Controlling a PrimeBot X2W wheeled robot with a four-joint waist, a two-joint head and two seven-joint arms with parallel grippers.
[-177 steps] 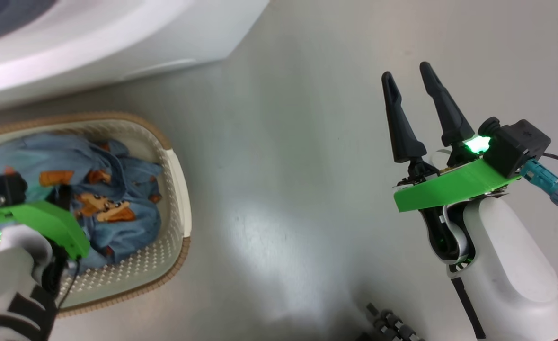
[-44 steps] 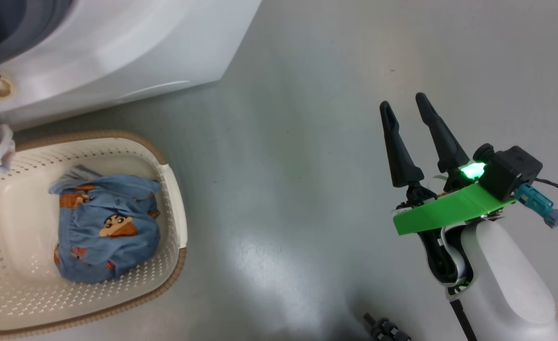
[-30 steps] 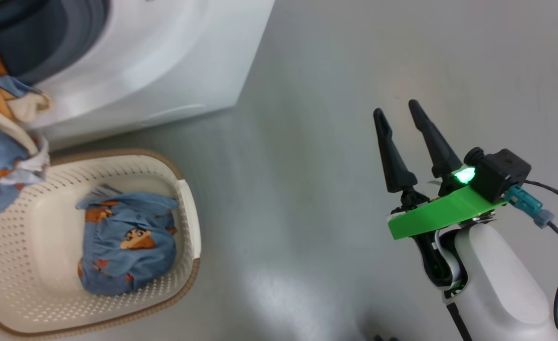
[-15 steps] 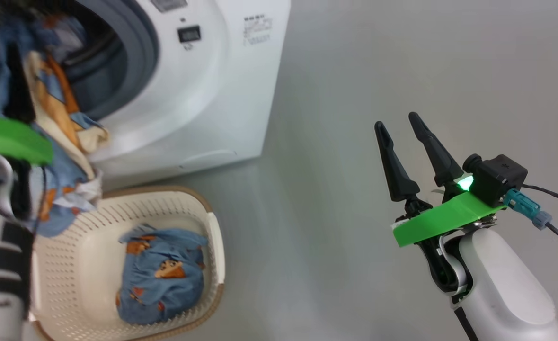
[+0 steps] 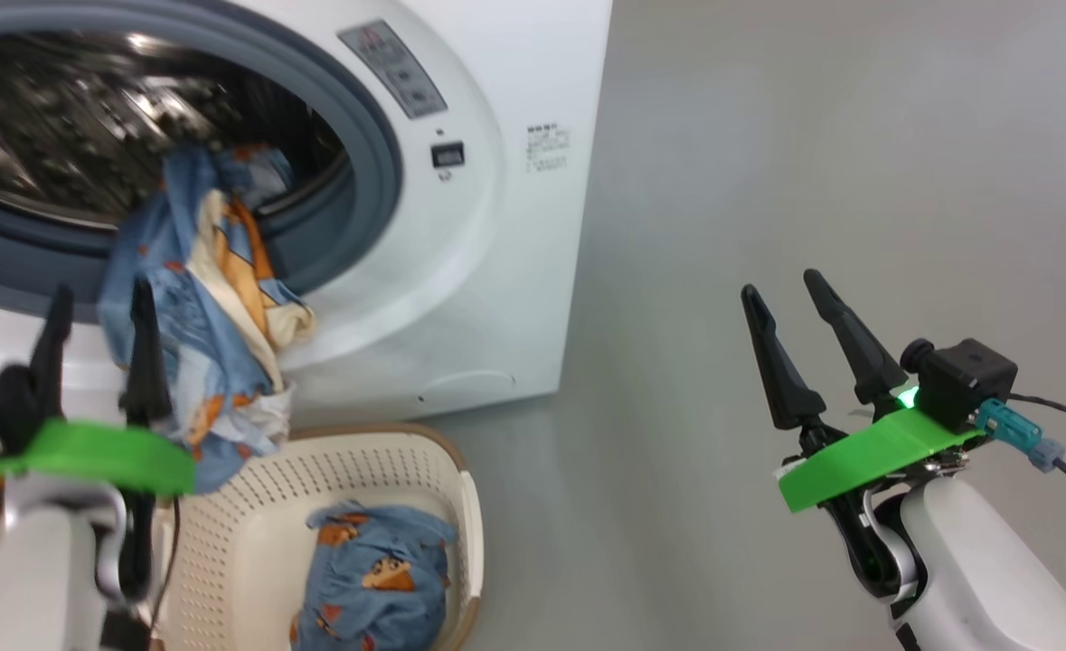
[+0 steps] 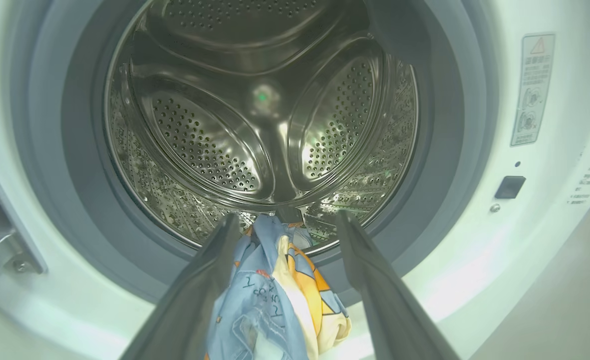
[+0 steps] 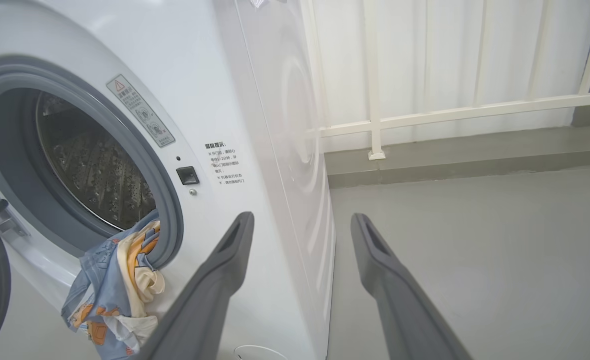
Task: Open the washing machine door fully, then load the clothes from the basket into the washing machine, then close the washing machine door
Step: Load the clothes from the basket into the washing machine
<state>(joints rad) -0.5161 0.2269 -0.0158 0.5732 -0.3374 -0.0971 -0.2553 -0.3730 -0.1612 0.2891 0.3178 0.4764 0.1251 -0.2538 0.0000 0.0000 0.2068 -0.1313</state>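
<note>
Loading approx. half done. Opening step looks done: drum (image 6: 254,125) of washing machine (image 5: 514,271) gapes. One bundle of clothes (image 5: 198,344) hangs over drum lip, part in, part out; another blue piece (image 5: 379,579) lies in basket (image 5: 469,506). Fingers of left gripper (image 5: 100,291) wide, beside bundle, not pinching; right gripper (image 5: 780,284) wide, empty. To do: push bundle in, fetch rest, shut.

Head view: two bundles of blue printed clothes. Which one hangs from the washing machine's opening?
The upper bundle, draped over the grey rubber ring beside the left gripper; the other bundle lies in the basket.
</note>
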